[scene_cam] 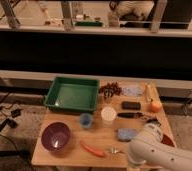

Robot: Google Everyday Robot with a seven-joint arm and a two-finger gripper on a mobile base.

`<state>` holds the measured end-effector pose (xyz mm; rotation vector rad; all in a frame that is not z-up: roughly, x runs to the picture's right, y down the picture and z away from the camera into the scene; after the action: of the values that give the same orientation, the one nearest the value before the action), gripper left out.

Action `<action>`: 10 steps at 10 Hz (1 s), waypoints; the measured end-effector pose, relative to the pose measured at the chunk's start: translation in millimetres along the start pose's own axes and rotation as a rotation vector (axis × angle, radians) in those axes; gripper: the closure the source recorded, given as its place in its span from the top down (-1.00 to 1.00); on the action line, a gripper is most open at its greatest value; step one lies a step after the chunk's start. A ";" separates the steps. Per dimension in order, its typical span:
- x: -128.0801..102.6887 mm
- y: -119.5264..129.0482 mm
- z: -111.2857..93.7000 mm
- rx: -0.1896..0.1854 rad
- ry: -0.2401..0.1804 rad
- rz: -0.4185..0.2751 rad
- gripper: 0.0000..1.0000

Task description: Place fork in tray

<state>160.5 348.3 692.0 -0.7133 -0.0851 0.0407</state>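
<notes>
We're hovering the gripper [130, 151] at the table's [104, 136] front edge, just right of the fork [114, 150], can't tell whether it's spread or pinched, and we're risking knocking the fork off that edge, far from the back-left-corner tray [54, 97].

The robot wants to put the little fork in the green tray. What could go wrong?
The fork lies near the front edge of the table, so a grab might push it off. The orange carrot-shaped item lies beside it and could get bumped. The blue cup and white cup stand between fork and tray; a low carry might hit them. The gripper is hidden; only the white arm shows, lower right.
</notes>
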 end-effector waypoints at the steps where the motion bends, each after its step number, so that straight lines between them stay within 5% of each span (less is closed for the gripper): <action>1: -1.2 0.8 1.9 -0.004 -0.003 -0.003 0.60; 6: -17.6 -4.1 12.7 0.005 -0.050 -0.108 0.60; 10: -17.2 -13.4 22.5 0.004 -0.048 -0.116 0.60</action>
<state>141.4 351.7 716.6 -0.7021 -0.1721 -0.0527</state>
